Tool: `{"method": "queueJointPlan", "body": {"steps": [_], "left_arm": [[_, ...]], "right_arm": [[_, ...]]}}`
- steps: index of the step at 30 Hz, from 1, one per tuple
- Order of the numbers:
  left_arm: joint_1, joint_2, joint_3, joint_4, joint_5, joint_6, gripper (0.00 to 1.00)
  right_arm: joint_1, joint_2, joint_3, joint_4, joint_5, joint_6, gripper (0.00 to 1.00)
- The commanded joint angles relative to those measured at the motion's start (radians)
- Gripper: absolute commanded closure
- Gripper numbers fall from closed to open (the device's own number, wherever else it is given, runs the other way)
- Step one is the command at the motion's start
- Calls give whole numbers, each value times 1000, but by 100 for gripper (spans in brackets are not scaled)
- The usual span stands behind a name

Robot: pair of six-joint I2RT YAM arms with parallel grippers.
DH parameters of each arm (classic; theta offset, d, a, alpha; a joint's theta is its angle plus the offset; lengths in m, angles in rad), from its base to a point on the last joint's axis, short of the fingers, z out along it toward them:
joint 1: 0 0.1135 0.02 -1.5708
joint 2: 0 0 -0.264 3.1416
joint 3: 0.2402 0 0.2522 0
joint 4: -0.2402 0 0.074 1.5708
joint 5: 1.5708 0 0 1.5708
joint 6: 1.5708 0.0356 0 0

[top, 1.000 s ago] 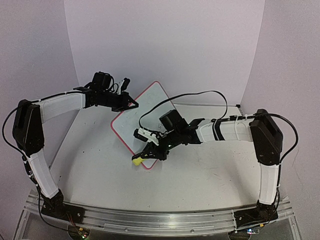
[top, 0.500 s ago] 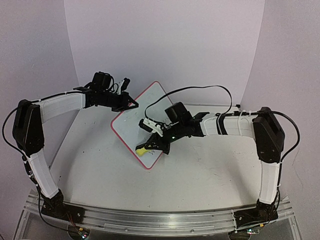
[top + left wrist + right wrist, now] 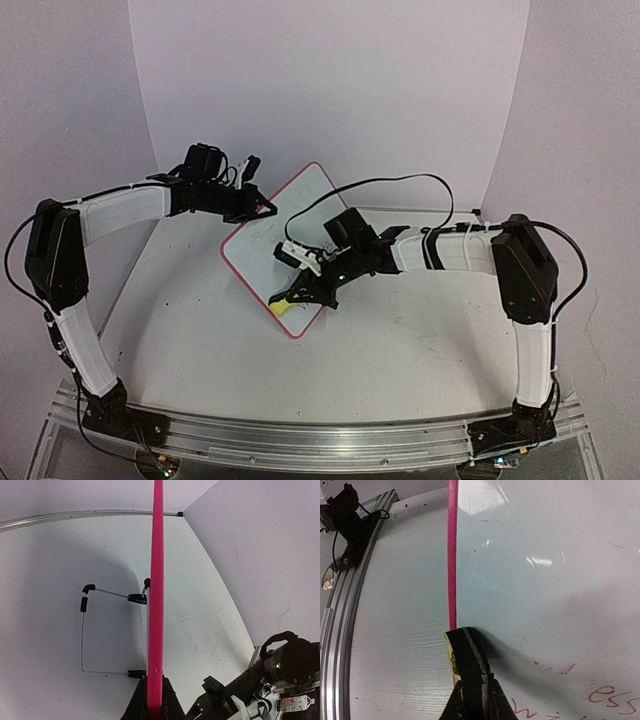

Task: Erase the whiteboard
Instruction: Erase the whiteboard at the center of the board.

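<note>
Pink frame [image 3: 158,580] sits pinched between the closed jaws of my left gripper [image 3: 262,207], at the upper left side of the whiteboard [image 3: 285,235]. The board stands tilted on its wire stand [image 3: 81,640] in the middle of the table [image 3: 420,340], toward the back wall. My right gripper [image 3: 300,293] is clamped on a small yellow-and-black eraser [image 3: 465,655]. Its dark pad lies against the white face just beside the frame, near the board's nearest corner.

The step in hand, as I judge it, is wiping. In the right wrist view, red marker writing [image 3: 605,695] shows off to one side of the eraser, away from the frame. The stroke I need therefore runs from this edge across toward those letters.

To do it well I'd hold the pad flat on the surface rather than riding on a corner. I'd press evenly and overlap the passes so no thin strip is skipped. I should not push harder than my left hold and the stand can take. The board looks light and it leans, so too much force could slide it or tip it back. Close to the frame I'd watch that the eraser doesn't catch on the raised rim or slip off onto the table.
</note>
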Motion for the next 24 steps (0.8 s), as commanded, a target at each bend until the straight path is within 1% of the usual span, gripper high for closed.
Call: {"method": "queueJointPlan", "body": {"steps": [1, 3, 7, 12, 17, 19, 24], "left_arm": [[-41, -5, -19, -57, 48, 0, 100], [-41, -3, -17, -58, 50, -1, 100], [-41, -9, -22, -57, 45, -1, 100], [-41, -16, -24, -57, 42, 0, 100], [-41, -16, -22, -57, 47, 1, 100], [-41, -17, -21, -58, 48, 0, 100], [-42, -18, -25, -58, 46, 1, 100]], "right_arm": [[28, 37, 7, -26, 5, -15, 100], [31, 46, 14, -29, 22, -12, 100], [23, 51, 20, -24, 104, 10, 100], [-45, 39, 2, -7, 128, 64, 100], [-99, 26, -13, 47, 293, 108, 100], [-116, 20, -21, 82, 382, 119, 100], [-145, 18, -6, 119, 406, 119, 100]]}}
